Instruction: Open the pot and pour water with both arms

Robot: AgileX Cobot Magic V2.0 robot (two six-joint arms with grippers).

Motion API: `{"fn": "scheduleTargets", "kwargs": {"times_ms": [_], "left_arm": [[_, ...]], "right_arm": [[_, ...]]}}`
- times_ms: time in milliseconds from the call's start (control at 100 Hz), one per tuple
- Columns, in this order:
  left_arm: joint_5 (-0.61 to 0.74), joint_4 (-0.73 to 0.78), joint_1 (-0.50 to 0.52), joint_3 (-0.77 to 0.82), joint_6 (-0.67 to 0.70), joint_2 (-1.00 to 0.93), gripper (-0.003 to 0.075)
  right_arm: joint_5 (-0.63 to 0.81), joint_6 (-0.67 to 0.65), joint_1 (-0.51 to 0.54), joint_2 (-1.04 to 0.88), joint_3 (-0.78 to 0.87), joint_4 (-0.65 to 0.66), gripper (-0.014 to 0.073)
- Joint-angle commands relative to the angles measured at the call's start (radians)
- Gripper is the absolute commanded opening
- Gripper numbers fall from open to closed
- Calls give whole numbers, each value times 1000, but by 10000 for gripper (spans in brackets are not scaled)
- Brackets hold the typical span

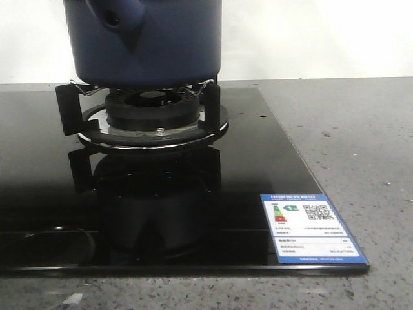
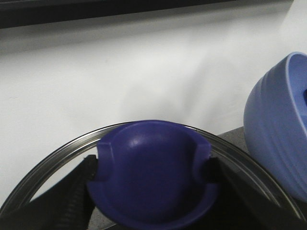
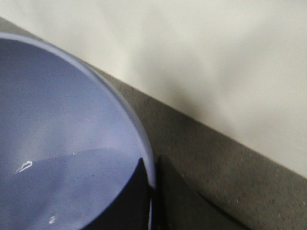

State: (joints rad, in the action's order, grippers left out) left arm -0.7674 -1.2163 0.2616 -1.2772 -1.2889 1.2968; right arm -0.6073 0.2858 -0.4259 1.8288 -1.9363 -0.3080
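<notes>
at top centre of the front view, the pot (image 1: 151,42) sits on the burner grate (image 1: 145,106) of a black glass cooktop (image 1: 58,187); its side knob with a small round hole faces upper left. an energy label (image 1: 313,229) lies at the cooktop's lower right corner, with the speckled grey bench (image 1: 361,135) beyond.

left wrist view: left pincer (image 2: 151,175) pinches a dark blue knob (image 2: 151,177) on a glass lid (image 2: 57,155); a ribbed light blue bowl (image 2: 276,120) shows at right.

right wrist view: right pincer (image 3: 153,191) fingers straddle the rim of that bowl (image 3: 57,143), which holds water; cannot tell whether they press it.
</notes>
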Motion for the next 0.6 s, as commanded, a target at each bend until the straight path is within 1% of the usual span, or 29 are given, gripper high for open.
{"fn": "scheduleTargets", "kwargs": {"times_ms": [0,80,190,340,380,590], "left_arm": [[24,-84,3,-41,9,-36,396],[24,-84,3,-41,9,-36,396],[24,-84,3,-41,9,-36,396],[24,-84,3,-41,9,-36,396],[24,-84,3,-41,9,-36,396],[24,-84,3,-41,9,-36,396]], "right_arm": [[219,36,-12,-109,48,-37,-42],[296,43,-16,-135,120,-37,-42],[448,52,-21,-172,233,-37,-42],[620,53,-39,-213,374,-20,-42],[689,53,-44,-221,402,-6,-42],[898,53,-62,-241,530,24,-42]]}}
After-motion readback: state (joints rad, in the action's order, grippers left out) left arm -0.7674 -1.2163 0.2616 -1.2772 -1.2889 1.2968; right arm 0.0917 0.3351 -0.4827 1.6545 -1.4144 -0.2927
